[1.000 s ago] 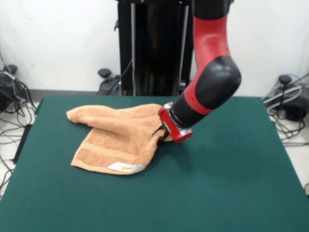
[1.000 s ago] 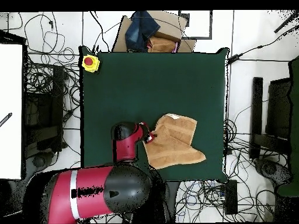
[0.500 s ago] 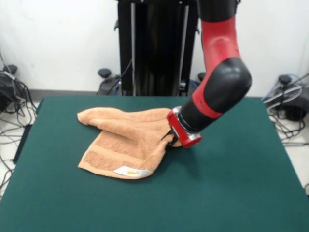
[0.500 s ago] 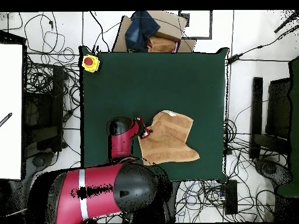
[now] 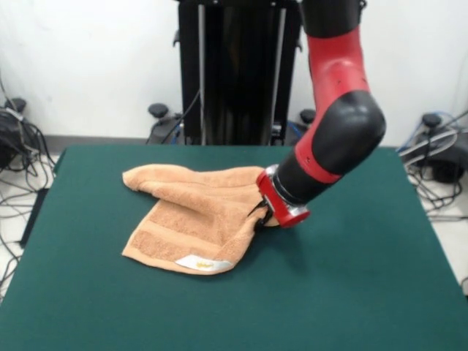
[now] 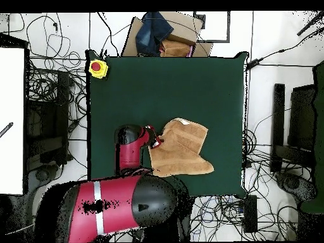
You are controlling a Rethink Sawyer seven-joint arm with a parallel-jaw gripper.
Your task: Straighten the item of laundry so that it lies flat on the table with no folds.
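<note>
Nearest you in the front view, at the hand towel's (image 5: 194,219) six-o'clock corner, you see the small white label (image 5: 196,262) lying face up; it carries a faint yellowish mark, but nothing on it can be read, and no brand or other writing is legible elsewhere. The peach-orange towel itself lies on the dark green table (image 5: 351,292), left of centre, folded over on itself, with a woven band running along the near edge and a thick doubled ridge stretching off toward ten o'clock. At the towel's three-o'clock edge the gripper (image 5: 261,211) appears clenched on a bunched fold of cloth, its black fingers showing beyond the red wrist collar. The danger, as you go on, is that the pinch has caught two layers rather than one: dragging would then slide the whole folded bundle across the felt instead of opening it. A shallow hold could also slip free mid-pull and leave the corner crumpled. Farther back, the ridge may stay rolled under unless it is tensioned separately.
</note>
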